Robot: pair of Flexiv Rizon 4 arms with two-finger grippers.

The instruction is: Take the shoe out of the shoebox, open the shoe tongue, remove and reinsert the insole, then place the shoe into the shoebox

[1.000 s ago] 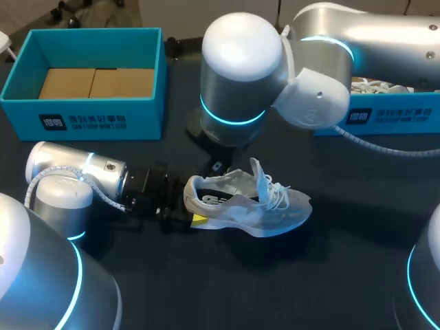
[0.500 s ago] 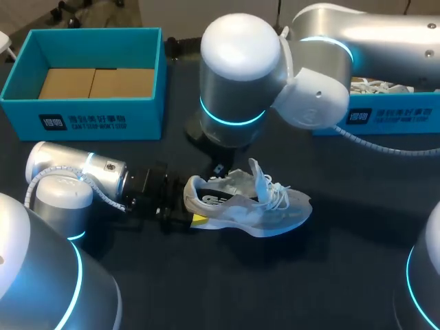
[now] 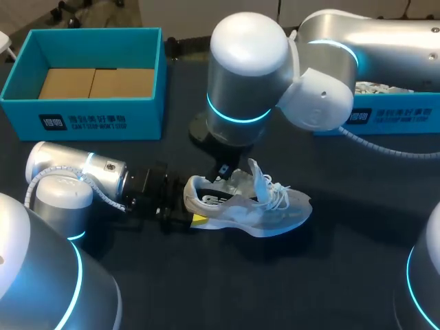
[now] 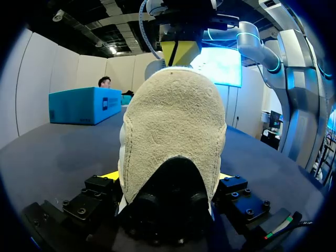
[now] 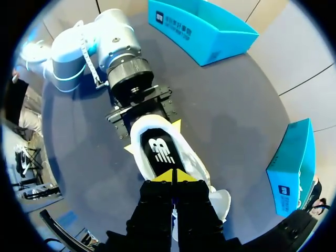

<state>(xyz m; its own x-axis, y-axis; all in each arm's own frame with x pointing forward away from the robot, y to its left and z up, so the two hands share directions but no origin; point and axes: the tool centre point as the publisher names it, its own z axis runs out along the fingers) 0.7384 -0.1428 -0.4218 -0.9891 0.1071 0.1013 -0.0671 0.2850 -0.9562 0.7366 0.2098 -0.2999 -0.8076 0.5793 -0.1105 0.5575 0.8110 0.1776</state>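
Note:
A pale grey-white shoe (image 3: 265,206) stands upright on the dark table, its tongue (image 3: 258,177) lifted and its laces loose. My left gripper (image 3: 188,204) lies low at the heel, one yellow-tipped finger on each side of it, shut on the shoe (image 4: 173,121). My right gripper (image 5: 172,177) hangs just above the shoe's opening with its fingers pressed together and nothing in them. Beneath it the dark insole (image 5: 160,152) with a white logo shows inside the shoe. From the left wrist view the right gripper (image 4: 179,52) appears right over the heel collar.
An open teal shoebox (image 3: 27,75) with a cardboard floor stands at the back left. A second teal box (image 3: 392,115) holding white stuffing sits at the back right, partly behind my right arm.
My right arm has shifted a little to the right and its gripper has come down closer over the shoe's opening. The left arm and the shoe have stayed put.

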